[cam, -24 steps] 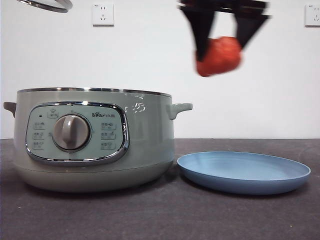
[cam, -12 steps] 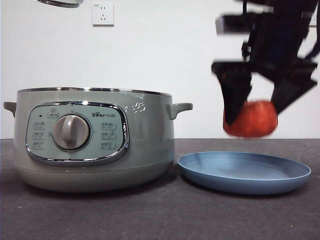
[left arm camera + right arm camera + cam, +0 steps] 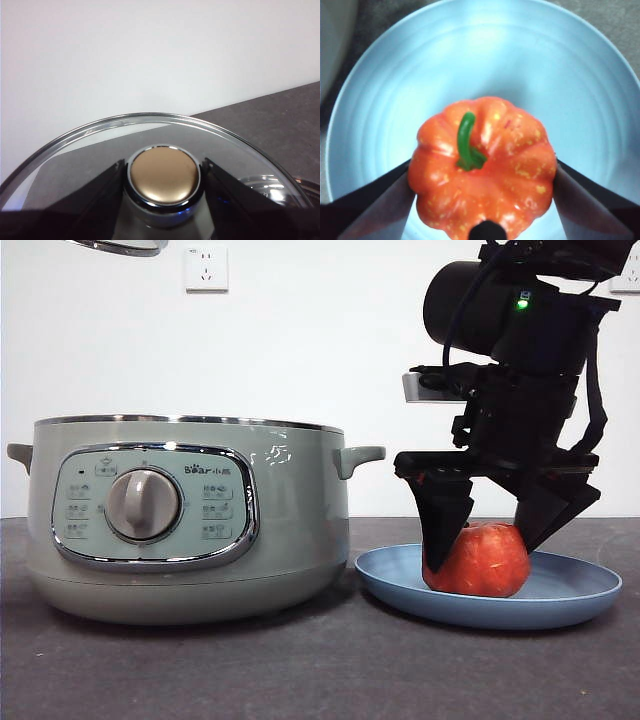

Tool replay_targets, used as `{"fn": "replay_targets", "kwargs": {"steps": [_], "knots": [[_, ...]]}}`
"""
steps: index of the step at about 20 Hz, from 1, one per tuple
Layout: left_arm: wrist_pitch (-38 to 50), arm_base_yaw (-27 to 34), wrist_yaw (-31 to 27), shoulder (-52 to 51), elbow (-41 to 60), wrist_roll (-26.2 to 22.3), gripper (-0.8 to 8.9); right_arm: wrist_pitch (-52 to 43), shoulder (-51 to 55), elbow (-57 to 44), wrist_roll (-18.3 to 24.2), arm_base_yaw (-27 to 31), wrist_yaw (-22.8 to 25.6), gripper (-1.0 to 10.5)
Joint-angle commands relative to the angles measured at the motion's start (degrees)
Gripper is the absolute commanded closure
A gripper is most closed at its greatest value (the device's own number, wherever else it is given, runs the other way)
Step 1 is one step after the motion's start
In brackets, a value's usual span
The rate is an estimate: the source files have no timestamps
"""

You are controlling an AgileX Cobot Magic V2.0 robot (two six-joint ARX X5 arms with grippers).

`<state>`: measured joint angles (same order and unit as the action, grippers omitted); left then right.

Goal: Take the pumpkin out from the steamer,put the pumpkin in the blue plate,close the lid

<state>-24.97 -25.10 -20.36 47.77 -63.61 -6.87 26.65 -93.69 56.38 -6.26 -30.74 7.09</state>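
Even bright light, all frames sharp. Glare on steamer (image 3: 190, 515) chrome and lid (image 3: 150, 145) knob; soft shadows on table (image 3: 300, 670).

Low front view; two close wrist views

The orange-red pumpkin (image 3: 478, 560) with its curved green stem sits upright in the blue plate (image 3: 585, 592), which lies just right of the steamer (image 3: 290, 530). The sage-green steamer stands open on the table. The glass lid (image 3: 90, 145) hangs high above the steamer's left side.
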Motion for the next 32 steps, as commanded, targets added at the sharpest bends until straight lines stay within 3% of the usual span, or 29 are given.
{"fn": "replay_targets", "kwargs": {"steps": [1,4,8,12,22,26,32], "knots": [[2.1,0.0,-0.2,-0.6,-0.6,-0.6,8.22,0.6,-1.2,-0.6,-0.8,0.1,0.4,4.5],[1.2,0.0,0.1,-0.6,-0.6,-0.6,8.22,0.3,-0.9,-0.6,-0.9,0.0,0.4,4.4],[-1.7,0.0,8.9,-0.5,-0.5,0.3,8.22,0.6,3.8,-0.6,-2.1,0.0,0.3,4.4],[-3.0,0.0,12.2,2.4,0.7,2.7,8.22,0.7,13.7,-0.6,-2.1,0.0,0.3,4.4],[12.4,0.0,17.9,10.9,11.6,7.5,8.22,0.8,38.6,-0.6,-2.1,0.0,0.6,4.4],[18.0,-0.2,22.3,16.5,11.6,10.1,8.22,2.3,44.2,-0.6,-2.3,0.0,0.8,4.4],[21.5,-1.9,22.4,22.8,11.6,10.4,8.22,6.8,47.6,-0.6,-2.3,0.0,4.8,4.4]]}}
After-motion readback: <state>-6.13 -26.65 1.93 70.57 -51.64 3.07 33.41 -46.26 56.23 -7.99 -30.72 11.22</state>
